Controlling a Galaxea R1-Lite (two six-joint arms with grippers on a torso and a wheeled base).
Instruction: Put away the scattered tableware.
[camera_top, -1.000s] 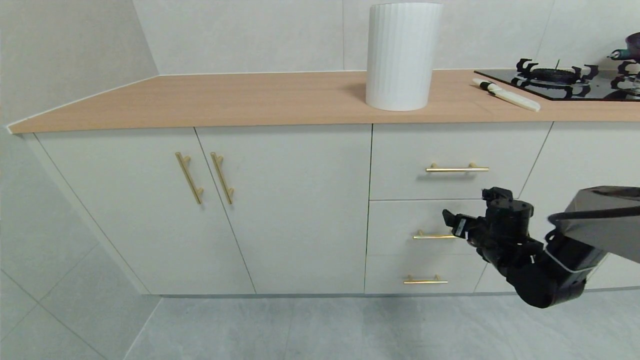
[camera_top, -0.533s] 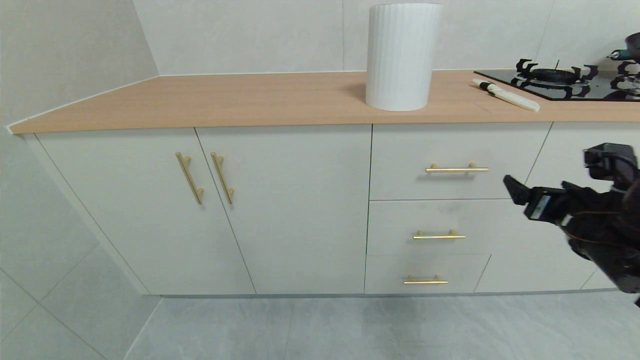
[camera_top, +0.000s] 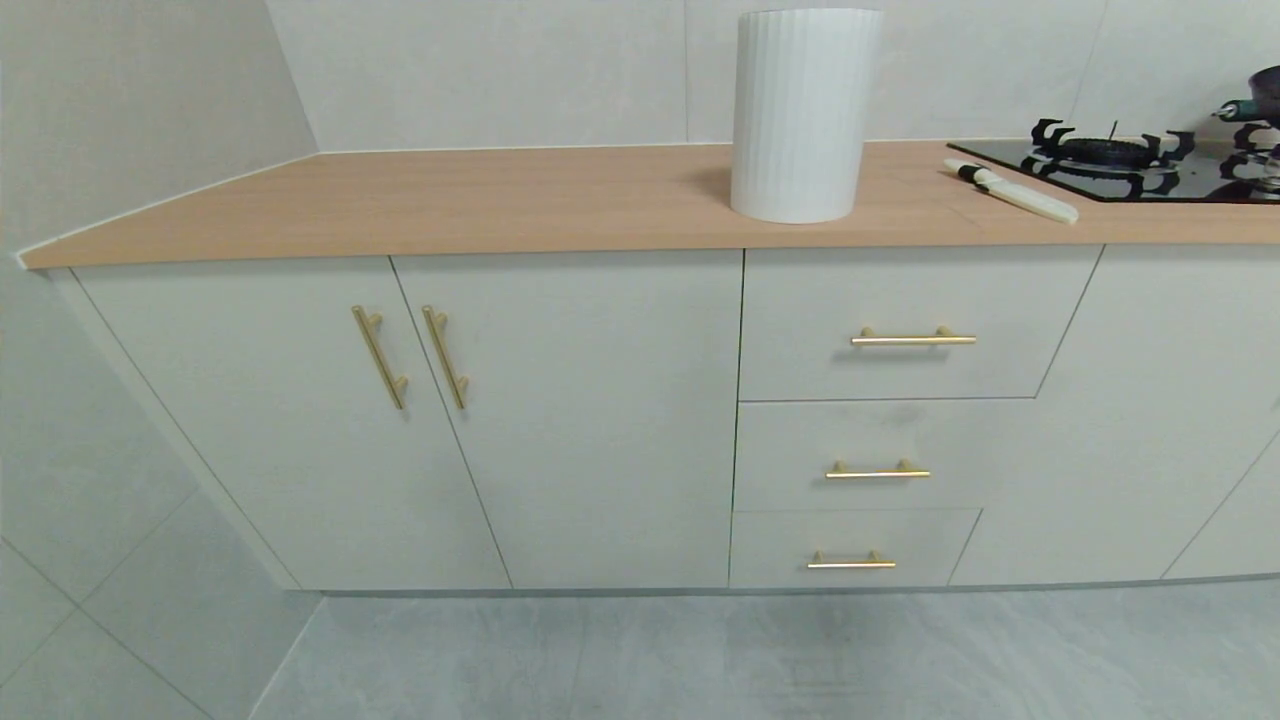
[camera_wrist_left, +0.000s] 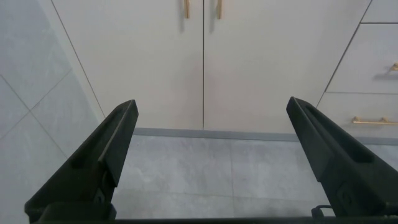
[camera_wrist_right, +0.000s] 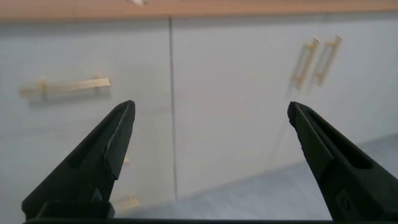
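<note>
A white knife (camera_top: 1010, 190) with a dark band on its handle lies on the wooden countertop (camera_top: 500, 200), just left of the black hob (camera_top: 1120, 165). A tall white ribbed container (camera_top: 805, 115) stands upright on the counter left of the knife. My left gripper (camera_wrist_left: 211, 109) is open and empty, low over the grey floor, facing the double cabinet doors (camera_wrist_left: 202, 56). My right gripper (camera_wrist_right: 211, 109) is open and empty too, facing the cabinet front with a gold drawer handle (camera_wrist_right: 65, 87) and the gold door handles (camera_wrist_right: 320, 59) ahead.
Under the counter are two doors with gold handles (camera_top: 410, 355) and three shut drawers with gold handles (camera_top: 912, 339), (camera_top: 877, 471), (camera_top: 850, 562). A dark pot (camera_top: 1262, 95) sits on the hob at the far right. Grey tiled floor (camera_top: 600, 660) lies below.
My right arm was in front of the middle drawer handle, then swung up and to the right and left the head view. The drawers stay shut.
</note>
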